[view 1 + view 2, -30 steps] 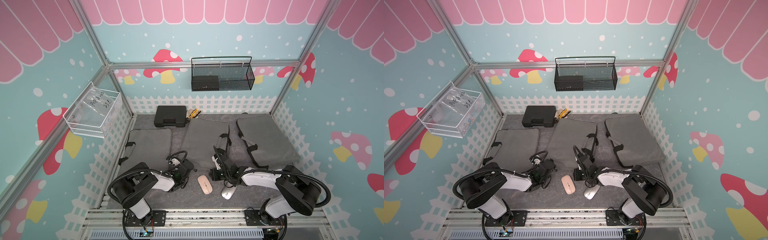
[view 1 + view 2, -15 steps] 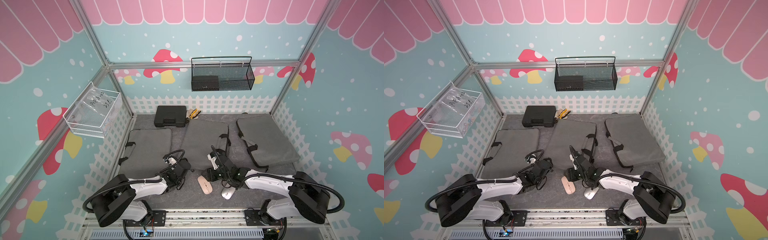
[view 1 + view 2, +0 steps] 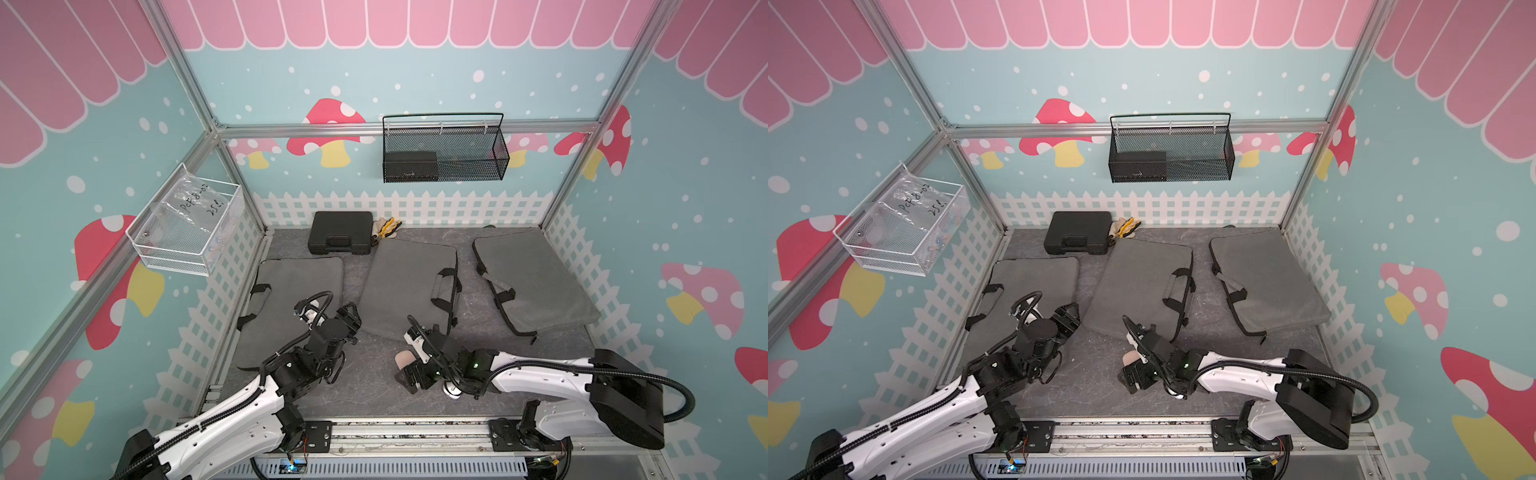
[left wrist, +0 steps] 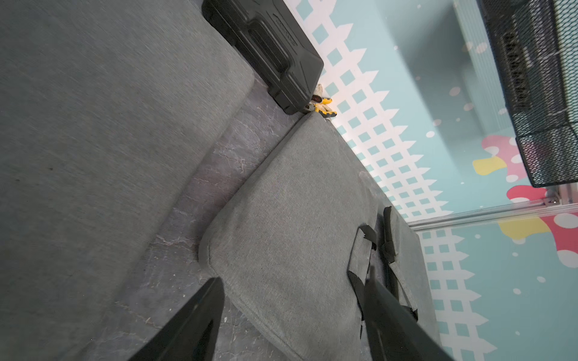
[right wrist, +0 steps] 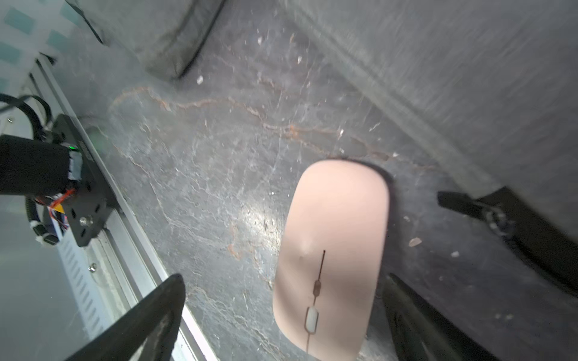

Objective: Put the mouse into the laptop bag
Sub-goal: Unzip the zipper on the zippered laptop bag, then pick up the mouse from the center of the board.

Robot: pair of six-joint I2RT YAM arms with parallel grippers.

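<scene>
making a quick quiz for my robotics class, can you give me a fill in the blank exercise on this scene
1. The mouse lying between the open jaws of the right tool is ____ in colour.
2. Counting the middle laptop bag, the grey bags lying flat number ____.
3. The mesh basket on the back wall is ____ in colour.
4. The left tool has its jaws apart and holds ____.

Missing words: pink; three; black; nothing.

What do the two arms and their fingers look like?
The left arm and right arm have white shells with black joints. Black ribbed cables loop along each. The fingers are plain black tapering wedges. A green light glows near the right wrist.
</scene>
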